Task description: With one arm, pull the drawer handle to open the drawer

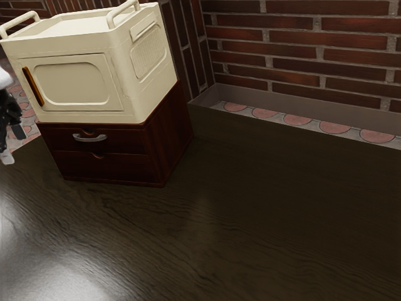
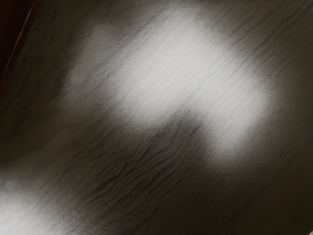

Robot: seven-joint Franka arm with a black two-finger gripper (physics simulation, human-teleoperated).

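At the exterior view's three o'clock from your black gripper (image 1: 14,125), its jaws spread or pressed together I can't tell, the curved silver metal handle (image 1: 89,138) fronts the closed, dark-red wooden upper drawer (image 1: 125,142).

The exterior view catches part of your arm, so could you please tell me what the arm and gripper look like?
What I see of my arm is a smooth, rounded white section. Below it, my gripper is black and uneven in outline, with a small dark grey block and a whitish piece lower down. No cables or markings are discernible.
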